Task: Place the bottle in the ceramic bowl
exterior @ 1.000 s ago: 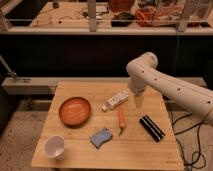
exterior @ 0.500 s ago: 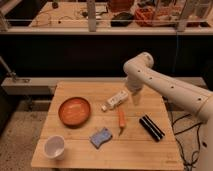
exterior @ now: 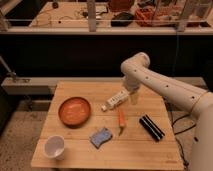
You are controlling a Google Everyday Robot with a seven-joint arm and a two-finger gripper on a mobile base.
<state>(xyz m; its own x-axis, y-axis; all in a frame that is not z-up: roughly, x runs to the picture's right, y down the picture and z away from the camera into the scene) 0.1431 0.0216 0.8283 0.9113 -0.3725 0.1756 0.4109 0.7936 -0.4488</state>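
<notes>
Fingers (exterior: 134,98) of the gripper (exterior: 132,97) stood apart, pointing down at the bottle's far right end, over the middle of the tabletop (exterior: 150,152) toward its far edge. Whether they touched the bottle could not be told, and nothing was clamped. The bottle (exterior: 115,100) lay flat and slanted, one end toward the bowl (exterior: 75,111) and the other under the gripper. The bowl sat empty near the left edge, apart from the bottle.

By my judgement, the step in hand was the grasp, and it called for care. With a slim, round bottle, a squeeze at its very end could roll it or squirt it out. A better hold would likely come from shifting toward the bottle's middle, with the fingers straddling its narrow width across the slant and coming down low before closing. The carrot (exterior: 121,120) lay just in front, toward the near edge, so the nearer finger needed room on that side. After lifting clear, the carry leftward looked unobstructed, and a low release over the bowl's centre would keep the bottle from bouncing out.
</notes>
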